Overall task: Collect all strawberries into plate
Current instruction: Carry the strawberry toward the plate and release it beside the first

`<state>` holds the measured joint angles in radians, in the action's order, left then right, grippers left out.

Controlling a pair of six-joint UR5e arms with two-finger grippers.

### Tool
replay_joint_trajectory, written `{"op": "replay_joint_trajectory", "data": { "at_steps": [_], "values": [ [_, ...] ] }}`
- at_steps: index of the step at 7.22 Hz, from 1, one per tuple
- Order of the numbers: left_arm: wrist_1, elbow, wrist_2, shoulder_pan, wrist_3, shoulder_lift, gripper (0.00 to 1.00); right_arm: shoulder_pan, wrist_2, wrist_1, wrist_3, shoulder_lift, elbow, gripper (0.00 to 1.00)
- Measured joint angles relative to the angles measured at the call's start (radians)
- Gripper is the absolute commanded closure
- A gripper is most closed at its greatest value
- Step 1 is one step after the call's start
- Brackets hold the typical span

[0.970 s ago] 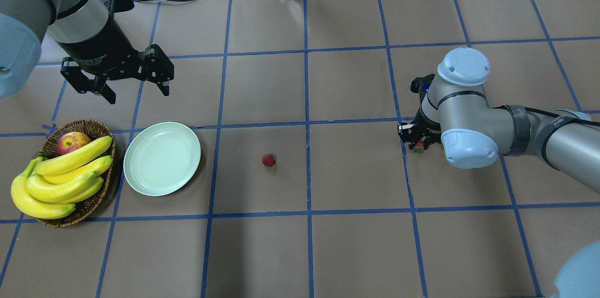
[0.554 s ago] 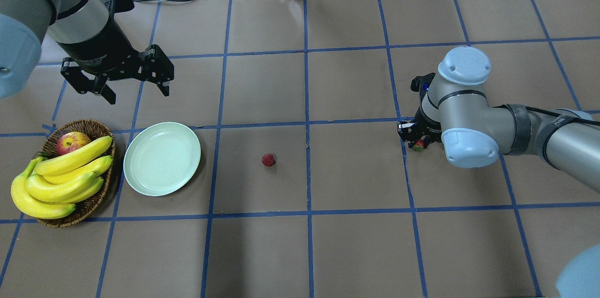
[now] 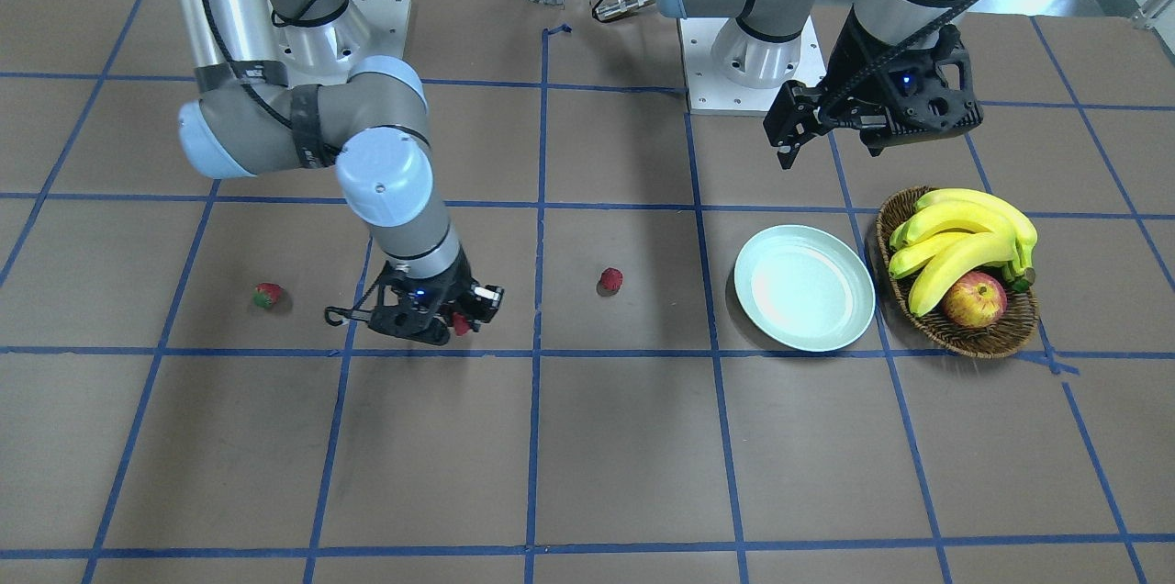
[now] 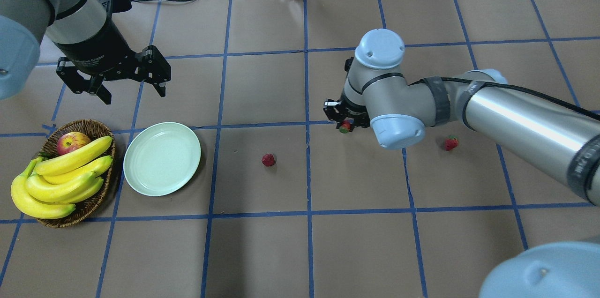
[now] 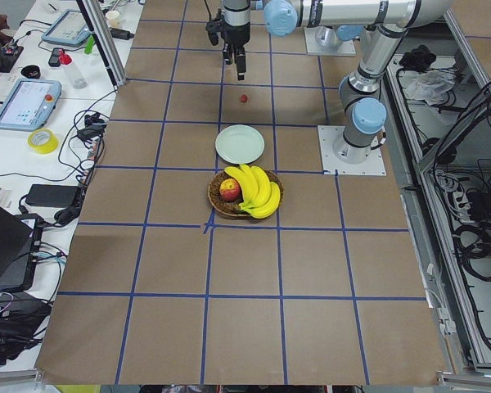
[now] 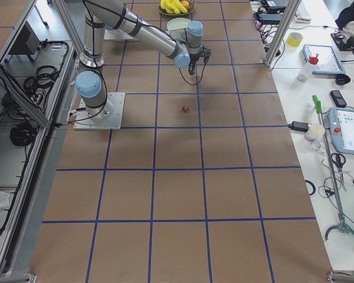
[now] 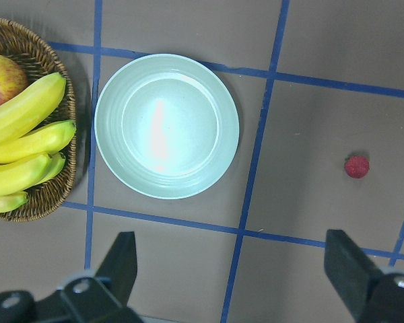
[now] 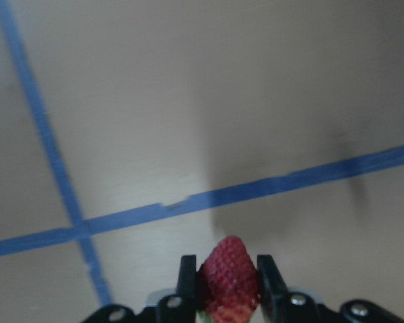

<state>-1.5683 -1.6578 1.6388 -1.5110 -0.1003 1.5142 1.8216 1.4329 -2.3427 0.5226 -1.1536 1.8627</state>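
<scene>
Bare table runs from the right hand (image 4: pixel 345 125), clamped on the held strawberry (image 8: pixel 230 279), across to the plate (image 4: pixel 161 158). Only the loose strawberry (image 4: pixel 268 160) lies near that lane, slightly to the robot's side of it. The basket (image 4: pixel 86 122) of bananas (image 4: pixel 65 181) stands just beside the plate's left rim. The left hand (image 4: pixel 134 95), jaws spread, hangs above the table beyond the plate, off the lane.

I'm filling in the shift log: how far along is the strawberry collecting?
Done: nothing; the plate is empty. In hand: the right end effector is shut on the held strawberry, above the table and short of the plate. Left: delivering it, plus the middle strawberry and the far strawberry lying on the table. The left end effector hangs open near the plate, empty.
</scene>
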Motion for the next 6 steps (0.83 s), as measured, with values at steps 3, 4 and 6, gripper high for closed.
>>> {"op": "replay_joint_trajectory", "data": {
  "at_steps": [3,4,6],
  "values": [
    [-0.001,0.0,0.003,0.0,0.0,0.0,0.0,0.151,-0.048,0.001,0.191,0.13,-0.164,0.6],
    [-0.001,0.0,0.002,0.0,-0.001,0.001,0.0,0.168,-0.049,0.008,0.206,0.144,-0.179,0.02],
    [-0.001,0.0,0.002,0.0,-0.002,0.003,0.0,0.179,-0.049,0.039,0.212,0.139,-0.186,0.0]
  ]
}}
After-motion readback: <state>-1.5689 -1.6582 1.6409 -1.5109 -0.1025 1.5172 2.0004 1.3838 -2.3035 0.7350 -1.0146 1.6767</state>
